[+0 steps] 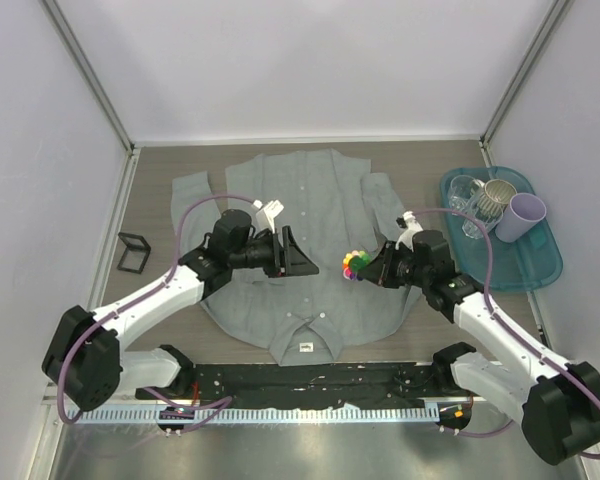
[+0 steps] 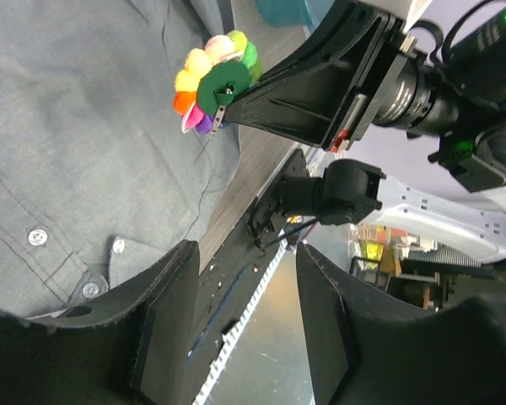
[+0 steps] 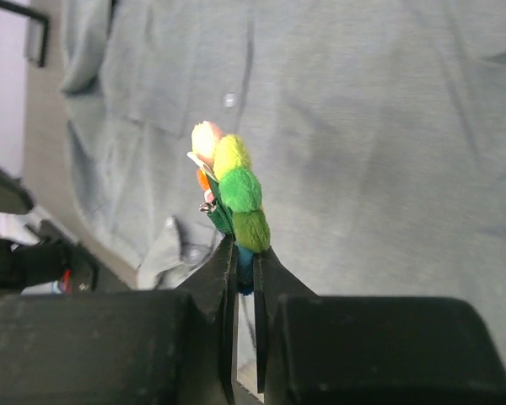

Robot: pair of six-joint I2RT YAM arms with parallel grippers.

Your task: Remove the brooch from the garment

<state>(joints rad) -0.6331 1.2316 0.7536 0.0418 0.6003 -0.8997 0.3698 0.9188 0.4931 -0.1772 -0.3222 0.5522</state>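
Observation:
The grey garment (image 1: 310, 205) lies flat on the table, collar toward the arms. It also shows in the left wrist view (image 2: 67, 126) and the right wrist view (image 3: 363, 118). My right gripper (image 1: 366, 268) (image 3: 244, 251) is shut on the lower petals of the rainbow flower brooch (image 1: 353, 263) (image 3: 234, 198). It holds the brooch upright over the garment's right side. In the left wrist view the brooch (image 2: 215, 83) shows its green back and pin and appears lifted off the cloth. My left gripper (image 1: 298, 253) (image 2: 246, 253) is open and empty, over the garment's middle, pointing at the brooch.
A teal tray (image 1: 540, 270) at the right holds a clear glass (image 1: 466, 195), a mug (image 1: 496, 197) and a lilac cup (image 1: 525, 215). A small black frame (image 1: 133, 252) lies at the left. A black mat (image 1: 310, 378) runs along the near edge. Enclosure walls stand on three sides.

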